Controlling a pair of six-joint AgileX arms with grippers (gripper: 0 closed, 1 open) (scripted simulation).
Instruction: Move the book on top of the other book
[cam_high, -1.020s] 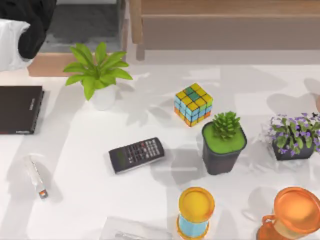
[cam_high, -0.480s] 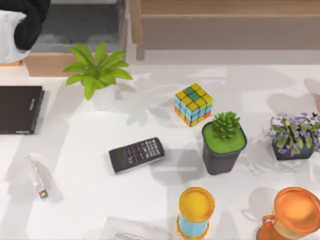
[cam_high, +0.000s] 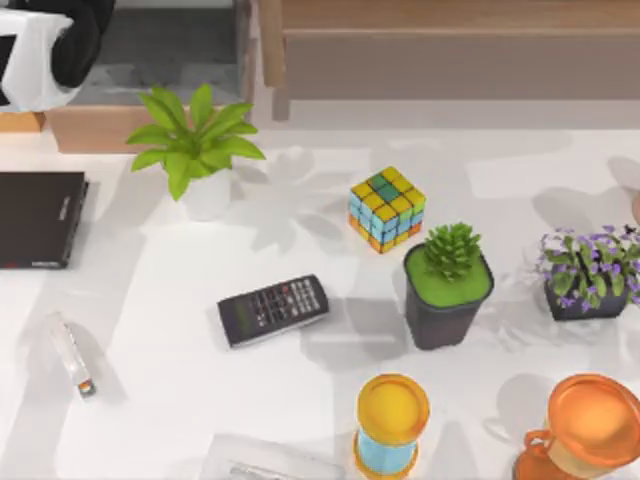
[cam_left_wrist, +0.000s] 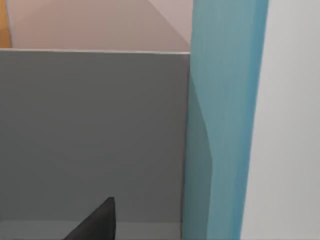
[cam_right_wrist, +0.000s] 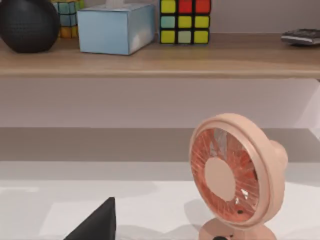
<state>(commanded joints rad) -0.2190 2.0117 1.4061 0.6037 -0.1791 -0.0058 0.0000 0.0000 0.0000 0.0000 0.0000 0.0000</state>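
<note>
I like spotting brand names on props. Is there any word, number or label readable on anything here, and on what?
None can be read.
Dark flat book at the table's left edge: small pale lettering near one edge, too small to read.
Calculator: key markings and display, too blurred to read.
Small stapler-like object: no text visible.
Teal-blue book in the left wrist view: plain cover, no text.
Pink fan: no label visible.

The other book (cam_high: 40, 218) is cut off by the left edge.
</note>
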